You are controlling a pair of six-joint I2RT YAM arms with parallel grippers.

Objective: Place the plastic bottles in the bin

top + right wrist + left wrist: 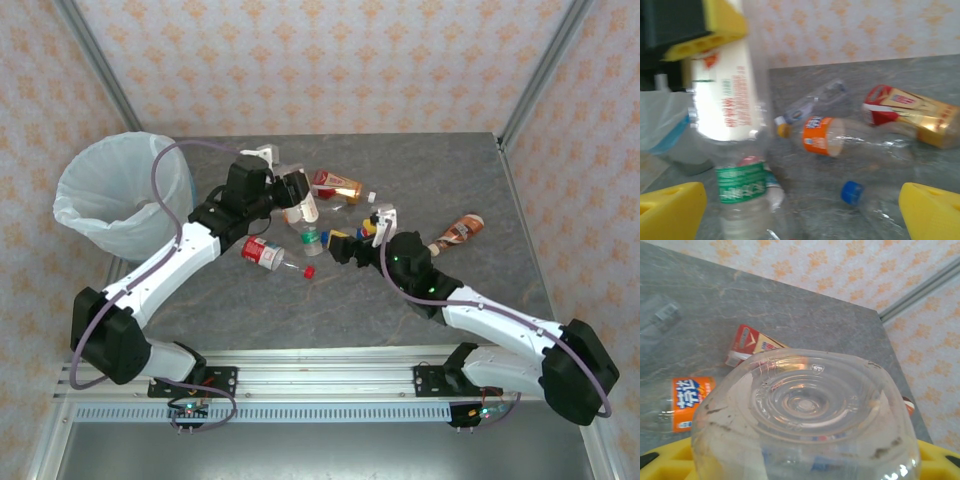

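Left wrist view, lower centre: a clear plastic bottle [805, 410] sat base-first, pinched by the left gripper [297, 190]; likely light, crushable and slick, best held mid-body; right gripper [800, 220] fingers spread wide; bin [72, 195] upper left overhead.

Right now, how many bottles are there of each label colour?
Red: 2, red-label bottle and red-gold bottle
White: 1, white-label bottle
Green: 1, green-label bottle
Orange: 1, orange-label bottle
Blue: 1, blue-label bottle, blurred
Brown: 1, brown bottle
Total: 7
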